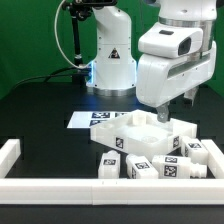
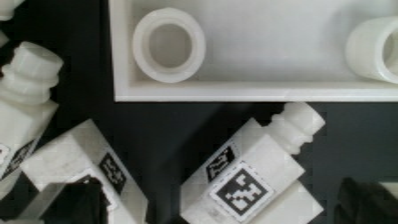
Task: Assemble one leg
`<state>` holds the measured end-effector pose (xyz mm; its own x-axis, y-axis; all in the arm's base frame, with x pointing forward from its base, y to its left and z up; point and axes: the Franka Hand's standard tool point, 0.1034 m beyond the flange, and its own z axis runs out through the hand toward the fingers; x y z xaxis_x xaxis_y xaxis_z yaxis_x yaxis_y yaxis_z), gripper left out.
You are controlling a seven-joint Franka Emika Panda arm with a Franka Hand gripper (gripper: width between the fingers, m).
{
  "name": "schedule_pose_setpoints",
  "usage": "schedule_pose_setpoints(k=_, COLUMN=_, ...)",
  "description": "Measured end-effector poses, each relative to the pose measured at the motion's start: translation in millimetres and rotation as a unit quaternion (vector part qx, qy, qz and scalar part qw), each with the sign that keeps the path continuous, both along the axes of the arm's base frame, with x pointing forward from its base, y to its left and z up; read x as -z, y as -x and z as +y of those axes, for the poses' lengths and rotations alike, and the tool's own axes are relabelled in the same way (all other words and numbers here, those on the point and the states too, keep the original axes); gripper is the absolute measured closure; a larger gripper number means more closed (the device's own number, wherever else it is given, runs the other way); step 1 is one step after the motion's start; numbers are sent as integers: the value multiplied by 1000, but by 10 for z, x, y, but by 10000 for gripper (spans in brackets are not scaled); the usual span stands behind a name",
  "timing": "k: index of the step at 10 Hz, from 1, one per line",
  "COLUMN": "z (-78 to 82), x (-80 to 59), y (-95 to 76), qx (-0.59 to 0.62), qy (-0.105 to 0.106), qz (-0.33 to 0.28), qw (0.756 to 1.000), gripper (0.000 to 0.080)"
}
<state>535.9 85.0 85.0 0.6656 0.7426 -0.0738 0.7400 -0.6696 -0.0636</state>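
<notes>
Leg (image 2: 260, 168) lay on dark surface (image 1: 40, 115), just beside white panel (image 2: 267, 60) rim, gripper (image 1: 163, 116) hovered above panel, apart from leg, fingers open

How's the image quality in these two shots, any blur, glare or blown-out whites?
Exterior view: sharp enough, but the white panel glares against the dark table; a bluish glow sits on the arm's base. Wrist view: soft focus all over, the tag on the middle leg still clear, no harsh glare.
</notes>
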Motion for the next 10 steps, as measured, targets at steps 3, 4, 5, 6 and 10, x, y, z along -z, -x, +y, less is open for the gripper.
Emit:
schedule_pose_setpoints(k=3, z=-1, x=3, y=5, qx=2, qy=0, qz=1, qw=1000, gripper=150)
schedule_pose_setpoints(k=4, z=-25, x=-10, y=-7, qx=4, qy=1, qz=1, qw=1000, gripper=150)
schedule_pose_setpoints(k=5, z=-154, x=-90, y=-55, qx=23, qy=6, qz=10, qw=1000, gripper=150)
schedule_pose_setpoints(k=6, z=-335, x=-137, y=-150, qx=44, qy=12, qz=12, qw=999, gripper=150)
schedule_pose_setpoints(k=10, z=-821, x=-25, y=-318, qx=76, qy=17, qz=24, qw=997, gripper=150)
